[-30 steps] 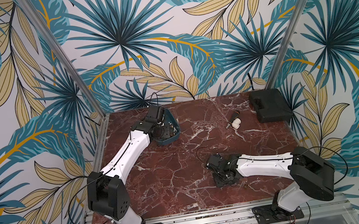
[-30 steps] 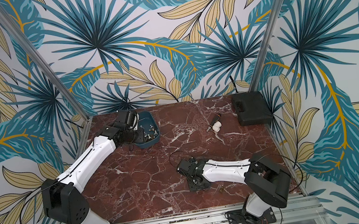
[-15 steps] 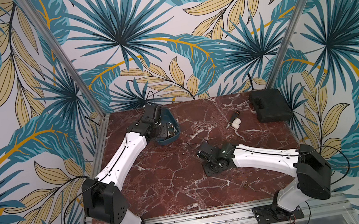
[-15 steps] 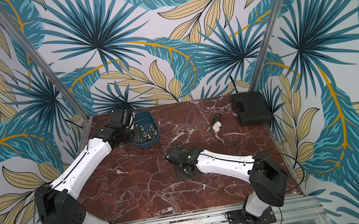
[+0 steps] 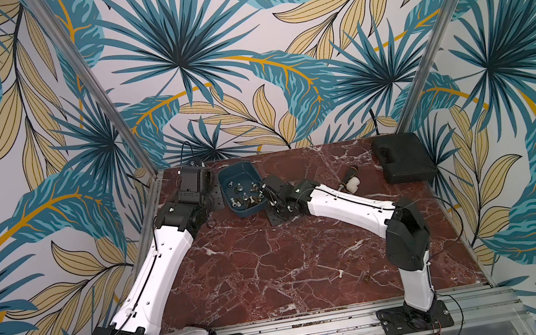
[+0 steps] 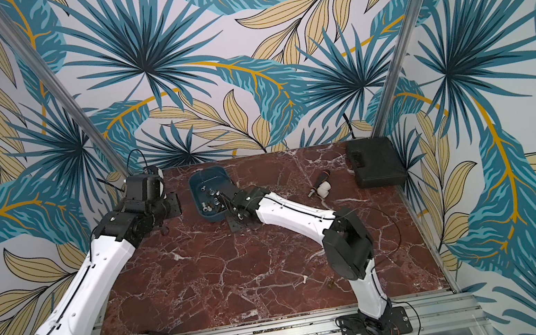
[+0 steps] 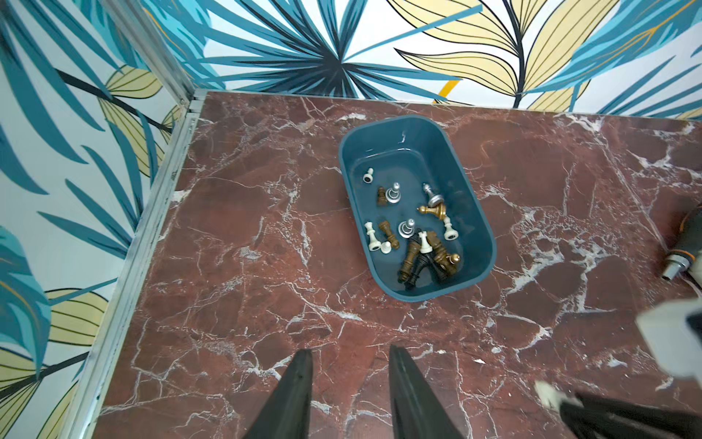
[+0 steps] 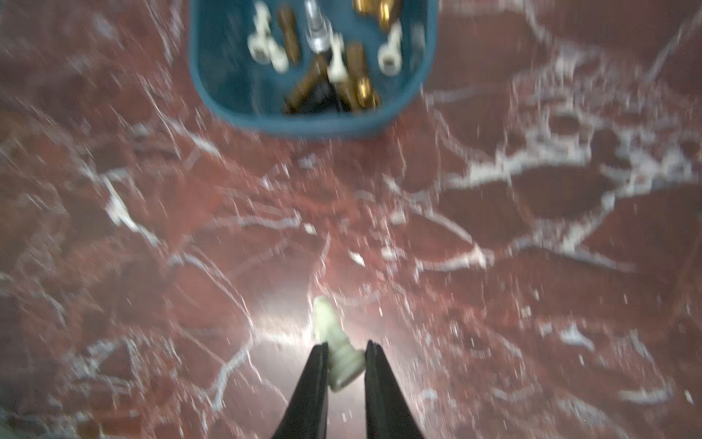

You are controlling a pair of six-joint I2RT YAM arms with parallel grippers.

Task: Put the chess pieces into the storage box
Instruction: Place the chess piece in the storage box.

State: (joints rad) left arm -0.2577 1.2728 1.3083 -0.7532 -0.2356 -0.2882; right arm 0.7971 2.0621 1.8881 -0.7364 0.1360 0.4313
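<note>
Right wrist view is blurring; right tool (image 8: 346, 344) is grasping one white piece (image 8: 326, 319). Left tool (image 7: 349, 349) is gaping empty; roughly sixteen chess pieces (image 7: 406, 228) are overlapping.

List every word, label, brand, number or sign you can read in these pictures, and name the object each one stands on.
No text can be read in any view.
The storage box: plain walls, no label.
The chess pieces: no marks visible.
The black case: any marking on it is too small to read in both top views.
</note>
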